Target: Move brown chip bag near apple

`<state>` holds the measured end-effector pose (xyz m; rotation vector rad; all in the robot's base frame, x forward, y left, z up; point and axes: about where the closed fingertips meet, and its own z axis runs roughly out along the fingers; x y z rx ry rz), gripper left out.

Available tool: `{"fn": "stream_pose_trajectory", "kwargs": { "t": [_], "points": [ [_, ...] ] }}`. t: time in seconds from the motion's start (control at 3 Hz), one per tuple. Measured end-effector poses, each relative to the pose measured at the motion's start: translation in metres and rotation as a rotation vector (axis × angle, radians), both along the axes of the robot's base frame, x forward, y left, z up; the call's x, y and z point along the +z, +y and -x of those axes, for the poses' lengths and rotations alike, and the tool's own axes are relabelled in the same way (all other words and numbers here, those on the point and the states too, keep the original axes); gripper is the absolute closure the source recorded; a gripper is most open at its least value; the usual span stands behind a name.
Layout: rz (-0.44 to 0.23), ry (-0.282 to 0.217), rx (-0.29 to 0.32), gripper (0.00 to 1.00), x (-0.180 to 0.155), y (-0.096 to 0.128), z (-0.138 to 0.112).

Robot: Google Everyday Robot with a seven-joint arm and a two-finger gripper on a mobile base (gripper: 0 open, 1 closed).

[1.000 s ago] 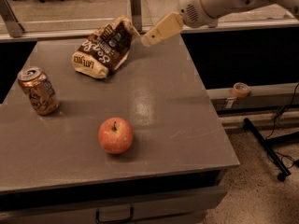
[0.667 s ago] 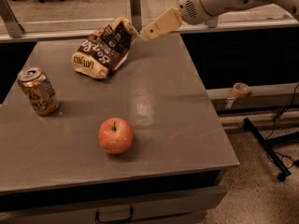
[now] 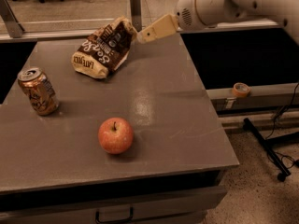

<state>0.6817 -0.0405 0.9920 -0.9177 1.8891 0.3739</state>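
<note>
The cream-coloured gripper (image 3: 140,35) is at the back of the grey counter (image 3: 182,106), near the upper right corner of the dark brown glossy chip bag w/ cream edges (image 3: 100,50). Whether it is closed on that corner, I cannot tell. The bag lies at the far left, well apart from the round red-pink apple (image 3: 115,135) near the front. To do this step well: first be sure of a firm hold, lift only a little, bring the bag slowly & set it just beside the apple, w/o pushing the apple or the orange-brown drink can (image 3: 38,91).

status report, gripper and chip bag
Gripper at upper right corner of the chip bag. Bag on far side of table, apart from the apple. Can aside, not between them.
</note>
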Motion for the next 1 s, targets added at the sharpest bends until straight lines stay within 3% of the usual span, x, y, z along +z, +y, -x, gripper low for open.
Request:
{"fn": "stream_pose_trajectory", "kwargs": {
  "t": [0.33, 0.67, 1.0],
  "points": [
    [-0.110, 0.018, -0.004, 0.00, -0.032, 0.019, -0.028],
    [-0.141, 0.019, 0.006, 0.00, -0.059, 0.037, -0.055],
    [-0.104, -0.013, 0.041, 0.00, -0.080, 0.058, -0.087]
  ]
}}
